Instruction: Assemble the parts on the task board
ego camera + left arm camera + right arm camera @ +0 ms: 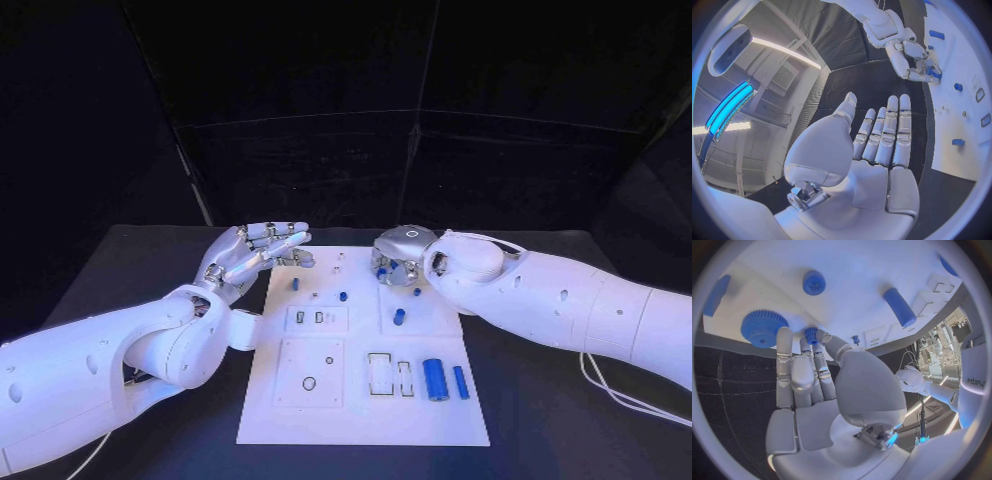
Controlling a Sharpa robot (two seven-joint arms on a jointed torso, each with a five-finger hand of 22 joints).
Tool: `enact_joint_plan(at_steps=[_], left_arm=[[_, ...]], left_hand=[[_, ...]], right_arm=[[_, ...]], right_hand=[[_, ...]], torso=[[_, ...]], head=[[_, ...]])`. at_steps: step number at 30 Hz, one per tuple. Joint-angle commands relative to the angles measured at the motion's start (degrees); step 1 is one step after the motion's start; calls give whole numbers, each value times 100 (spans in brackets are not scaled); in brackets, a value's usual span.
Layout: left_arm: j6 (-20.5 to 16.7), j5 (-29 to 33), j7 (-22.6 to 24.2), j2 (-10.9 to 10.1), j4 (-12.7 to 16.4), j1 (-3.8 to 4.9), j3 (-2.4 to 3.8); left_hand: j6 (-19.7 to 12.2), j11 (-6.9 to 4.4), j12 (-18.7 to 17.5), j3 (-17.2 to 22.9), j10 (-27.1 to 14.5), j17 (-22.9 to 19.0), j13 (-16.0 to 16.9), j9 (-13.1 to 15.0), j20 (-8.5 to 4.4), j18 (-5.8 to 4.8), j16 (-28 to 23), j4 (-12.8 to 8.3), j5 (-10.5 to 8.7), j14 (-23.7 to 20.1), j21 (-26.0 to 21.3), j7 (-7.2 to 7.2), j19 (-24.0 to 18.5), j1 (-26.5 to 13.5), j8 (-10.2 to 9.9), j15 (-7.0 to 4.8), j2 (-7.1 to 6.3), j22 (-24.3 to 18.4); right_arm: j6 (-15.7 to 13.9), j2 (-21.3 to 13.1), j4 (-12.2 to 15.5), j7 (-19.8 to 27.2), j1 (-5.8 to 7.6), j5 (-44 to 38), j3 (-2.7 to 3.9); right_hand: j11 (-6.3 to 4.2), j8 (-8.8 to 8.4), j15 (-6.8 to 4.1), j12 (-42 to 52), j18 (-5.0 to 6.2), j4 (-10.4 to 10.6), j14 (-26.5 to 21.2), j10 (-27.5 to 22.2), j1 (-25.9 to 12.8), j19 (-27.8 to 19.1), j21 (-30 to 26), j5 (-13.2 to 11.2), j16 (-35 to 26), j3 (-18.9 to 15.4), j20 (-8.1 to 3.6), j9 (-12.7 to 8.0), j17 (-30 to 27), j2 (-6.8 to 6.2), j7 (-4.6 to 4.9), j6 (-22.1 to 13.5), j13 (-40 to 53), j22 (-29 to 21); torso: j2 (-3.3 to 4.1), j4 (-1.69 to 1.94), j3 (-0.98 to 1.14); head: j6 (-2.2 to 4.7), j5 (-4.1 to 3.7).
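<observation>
The white task board point(361, 400) lies mid-table. My right hand point(405, 256) hangs over its far right part, fingers down. The thumb and fingertips pinch a small blue gear point(811, 333) right at the board's surface, beside a larger blue gear point(759, 327). From the left wrist view the right hand point(914, 61) shows with blue at its fingertips. My left hand point(257, 252) hovers at the board's far left corner, palm up, fingers straight and apart, holding nothing. Two blue cylinders point(434, 379) lie side by side at the board's near right.
Small blue pieces point(400, 316), point(343, 296) and a peg point(294, 284) sit mid-board. A blue cylinder point(899, 306) and a round blue cap point(814, 282) lie on the near side of the right hand. Open slots point(379, 373) and an oval hole point(309, 383) mark the near half. Black table point(144, 270) surrounds the board.
</observation>
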Motion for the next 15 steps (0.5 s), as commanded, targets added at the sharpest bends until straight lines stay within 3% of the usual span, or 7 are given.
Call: enact_joint_plan(at_steps=[1, 4, 7, 15], left_arm=[[107, -55, 20, 11, -1, 11, 2], [117, -55, 21, 15, -11, 14, 2], [125, -55, 23, 19, -19, 15, 2], [148, -55, 23, 43, -36, 18, 2]], left_hand=[[-6, 21, -23, 5, -1, 8, -9, -9, 13, 64, 29, -43, 19, 15, 33, 202, 44, -2, -31, -5, 15, 8], [-12, 23, -30, 9, -11, 9, -10, -10, 13, 63, 30, -43, 19, 14, 37, 203, 46, -2, -38, -4, 22, 9], [-12, 23, -30, 9, -11, 9, -10, -10, 13, 63, 30, -44, 19, 13, 37, 203, 46, -2, -38, -3, 23, 9], [-17, 24, -35, 11, -18, 10, -11, -10, 12, 63, 32, -46, 19, 13, 40, 204, 49, 0, -43, -3, 26, 10]], right_arm=[[-599, 12, 29, 74, 7, -47, 1], [-1016, 66, 5, 47, 7, -47, 2], [-1252, 144, -60, 4, 7, -47, 3], [-1422, 395, -278, -24, 8, -15, 4]], right_hand=[[-37, -1, -23, 14, 78, -8, 149, 80, 85, -44, 49, 26, 32, 56, -17, 6, 7, 31, 1, 45, 21, 21], [-11, -26, -10, -11, 79, -56, 137, 68, 173, -71, 125, -25, 63, 151, -18, -2, 27, 36, 33, 26, 19, 67], [5, -41, 5, -27, 78, -72, 133, 61, 194, -98, 183, -63, 90, 197, -12, -7, 47, 15, 47, 14, 20, 102], [12, -55, 20, -42, 78, -57, 125, 60, 175, -138, 242, -168, 114, 224, 1, -10, 54, -15, 56, 8, 22, 138]], torso=[[5, 17, -13], [12, 2, -5], [14, 4, -3], [26, 13, -6]], head=[[23, 2], [39, 12], [53, 8], [71, 29]])
